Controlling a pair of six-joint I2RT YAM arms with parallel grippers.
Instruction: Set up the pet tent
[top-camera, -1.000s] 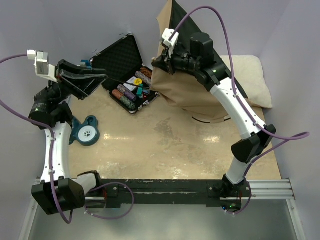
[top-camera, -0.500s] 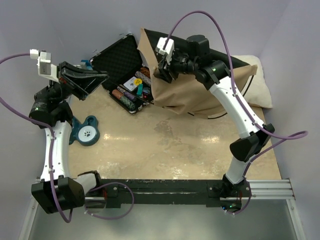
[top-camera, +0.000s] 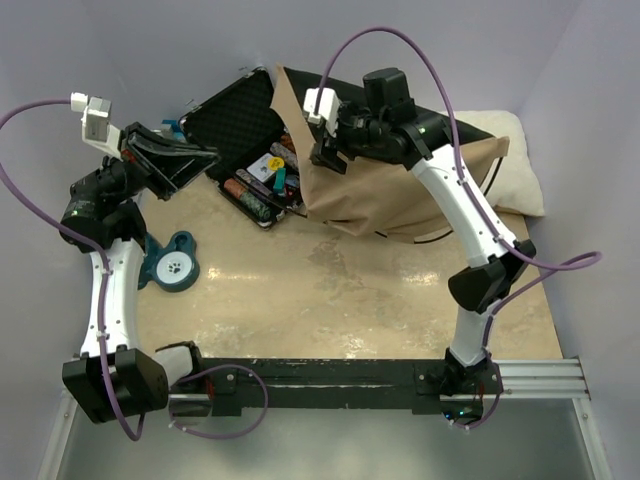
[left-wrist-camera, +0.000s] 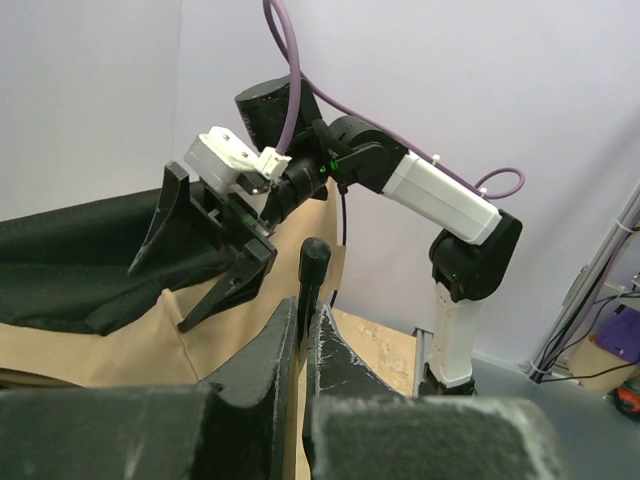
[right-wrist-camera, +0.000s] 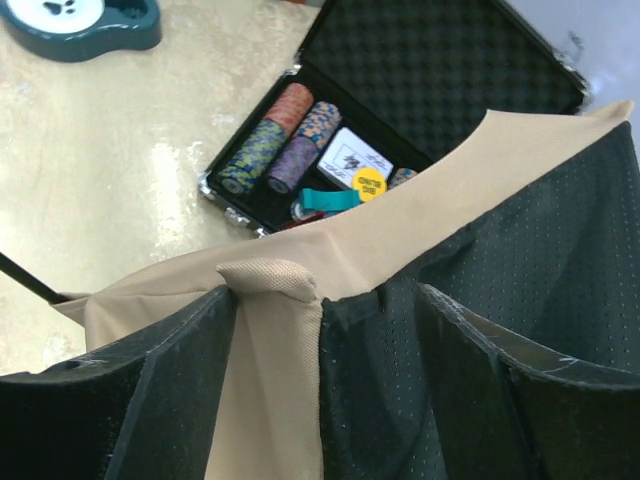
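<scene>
Pole tip sticks up from the left fingers, pinched tight on it. Right fingers spread wide, straddling a tan fold of the pet tent, slumped at the far side of the bench between chip case and pillow.

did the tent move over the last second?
Yes. The pet tent sagged lower and swung left; its top corner now reaches the black case lid.
</scene>
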